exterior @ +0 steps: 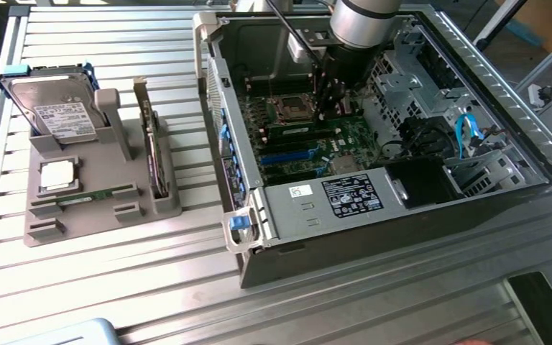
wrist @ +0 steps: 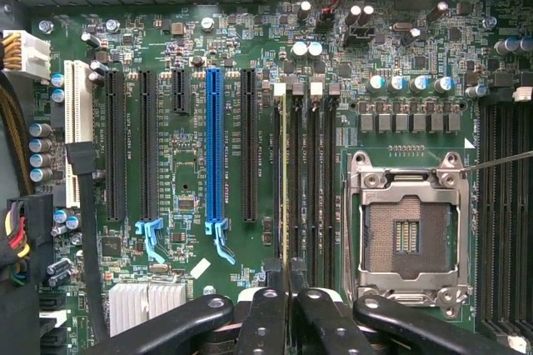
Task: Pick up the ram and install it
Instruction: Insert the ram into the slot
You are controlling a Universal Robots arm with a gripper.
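Note:
In the wrist view the ram (wrist: 286, 180) shows edge-on as a thin pale line. It runs along the memory slot farthest from the empty CPU socket (wrist: 408, 222). My gripper (wrist: 288, 284) is shut on it, one black finger (wrist: 265, 313) on each side of its near end. How deep the ram sits in the slot I cannot tell. In the exterior view my gripper (exterior: 332, 108) reaches straight down into the open computer case (exterior: 256, 237), over the green motherboard (exterior: 305, 140).
A grey holder (exterior: 84, 215) at the exterior view's left carries a silver hard drive (exterior: 55, 111), an upright expansion card (exterior: 146, 136) and a thin green strip (exterior: 92, 195). Next to the memory slots are black and blue expansion slots (wrist: 215, 147). Blue cables (exterior: 463, 133) hang in the case.

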